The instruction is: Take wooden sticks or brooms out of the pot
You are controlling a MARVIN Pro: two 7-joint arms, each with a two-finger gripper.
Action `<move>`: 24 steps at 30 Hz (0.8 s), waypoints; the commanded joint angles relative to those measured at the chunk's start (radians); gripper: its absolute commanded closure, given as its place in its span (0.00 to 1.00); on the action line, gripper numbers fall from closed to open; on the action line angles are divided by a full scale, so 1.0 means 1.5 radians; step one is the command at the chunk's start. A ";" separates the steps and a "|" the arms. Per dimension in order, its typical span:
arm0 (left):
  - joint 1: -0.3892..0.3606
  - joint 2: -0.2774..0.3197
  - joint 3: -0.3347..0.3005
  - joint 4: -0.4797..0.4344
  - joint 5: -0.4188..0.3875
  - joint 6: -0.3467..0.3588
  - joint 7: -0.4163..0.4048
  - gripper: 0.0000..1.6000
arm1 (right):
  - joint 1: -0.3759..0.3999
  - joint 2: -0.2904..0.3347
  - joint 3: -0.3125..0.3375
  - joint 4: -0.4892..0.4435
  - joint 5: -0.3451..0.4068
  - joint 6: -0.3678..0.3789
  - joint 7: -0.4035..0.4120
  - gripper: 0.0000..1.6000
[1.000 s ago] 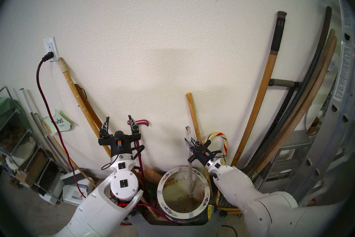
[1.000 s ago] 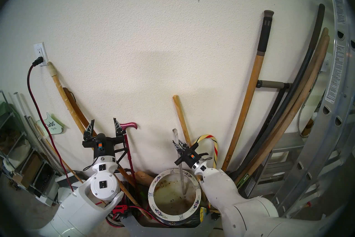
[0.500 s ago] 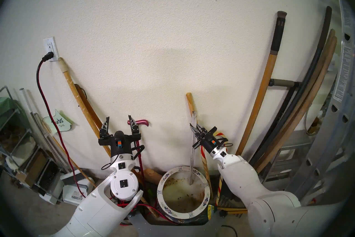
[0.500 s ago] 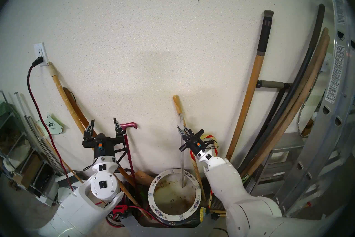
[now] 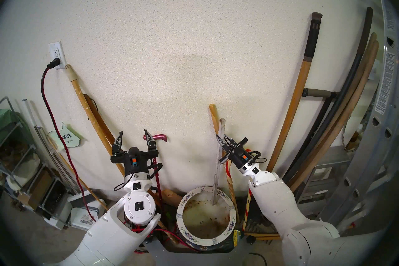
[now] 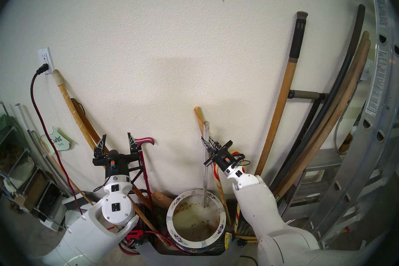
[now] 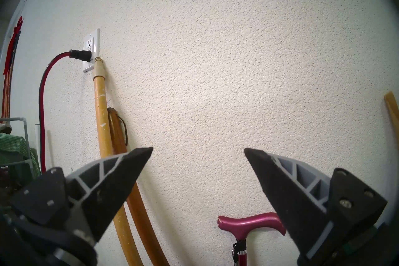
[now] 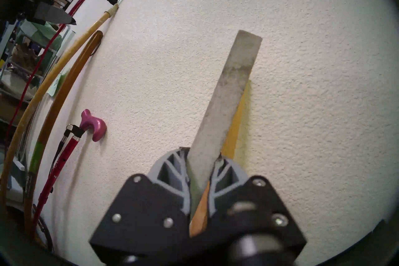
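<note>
The right gripper's (image 5: pixel 220 140) fingers are clamped high on the thin flat white slat (image 5: pixel 217 167), whose foot hangs inside the flower-rimmed ceramic pot (image 5: pixel 233 214); swinging aside early could snag that far rim. The left gripper's (image 5: pixel 133 136) fingers stand apart, empty.

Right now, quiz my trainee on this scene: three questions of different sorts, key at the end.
1. True or false: the right gripper is shut on the white slat.
2. Where is the slat's lower end? A. on the floor beside the pot; B. inside the pot; C. resting on the ladder.
3. Fill in: the left gripper is ____ and holds nothing; the magenta cane stands below it.

Key: 1 true. 2 B. 3 open.
</note>
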 commanded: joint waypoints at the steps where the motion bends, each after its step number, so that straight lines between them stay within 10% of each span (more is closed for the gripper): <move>1: -0.001 0.000 0.000 0.000 0.000 0.000 0.000 0.00 | -0.036 0.017 0.004 -0.050 0.017 -0.001 0.015 1.00; 24: -0.005 0.009 0.008 0.000 -0.007 0.000 0.008 0.00 | -0.095 0.085 0.051 -0.246 0.080 0.027 0.088 1.00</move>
